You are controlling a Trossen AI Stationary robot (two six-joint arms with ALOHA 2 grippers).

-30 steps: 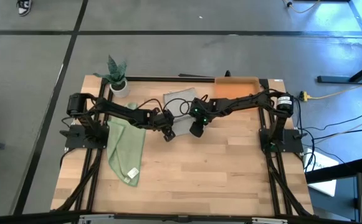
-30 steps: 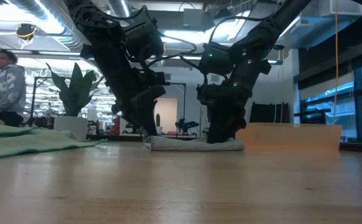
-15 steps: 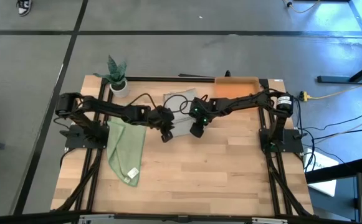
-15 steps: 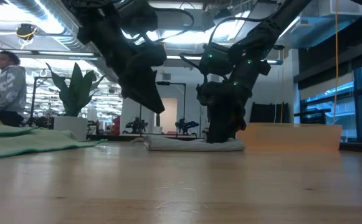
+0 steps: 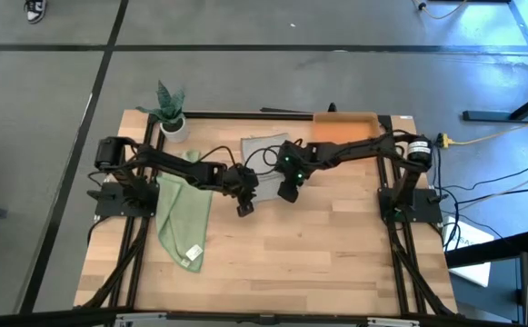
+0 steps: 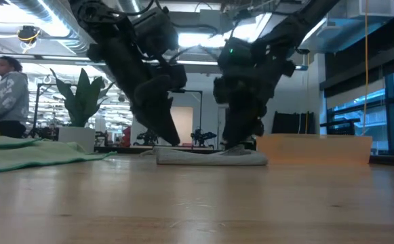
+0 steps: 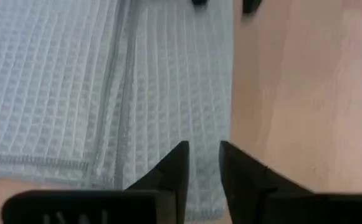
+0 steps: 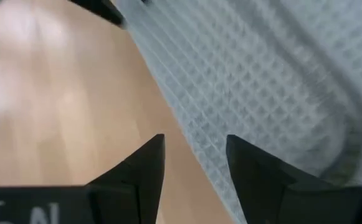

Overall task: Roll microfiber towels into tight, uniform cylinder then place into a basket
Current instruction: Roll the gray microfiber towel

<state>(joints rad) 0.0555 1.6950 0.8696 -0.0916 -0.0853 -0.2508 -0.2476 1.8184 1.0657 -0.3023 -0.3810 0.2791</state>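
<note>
The light grey towel (image 5: pixel 262 162) lies folded flat at the table's middle, far half. It also shows in the low view (image 6: pixel 210 157). My left gripper (image 5: pixel 244 208) hangs at the towel's near left corner (image 7: pixel 212 124), its fingers a little apart, pointing down. My right gripper (image 5: pixel 288 193) is open just above the towel's near edge (image 8: pixel 193 118), which runs between its fingers. The light green towel (image 5: pixel 184 218) lies spread on the table's left side. The orange basket (image 5: pixel 345 128) stands at the far right edge. My left gripper points down at the grey towel's near left corner (image 7: pixel 212 124); I cannot tell whether its fingertips (image 6: pixel 175 141) touch the cloth. My right gripper stands over the near edge with its fingers apart; I cannot tell whether it touches the towel.
A white plant pot (image 5: pixel 173 124) stands at the far left corner. Bare wood (image 5: pixel 318 254) fills the table's near half. A person (image 6: pixel 5 95) shows in the room beyond the table.
My left gripper has risen off the grey towel, swung a little toward the near edge, then come back down to the towel's near left corner. My right gripper has risen slightly above the towel's near edge. The towel has stayed flat.
</note>
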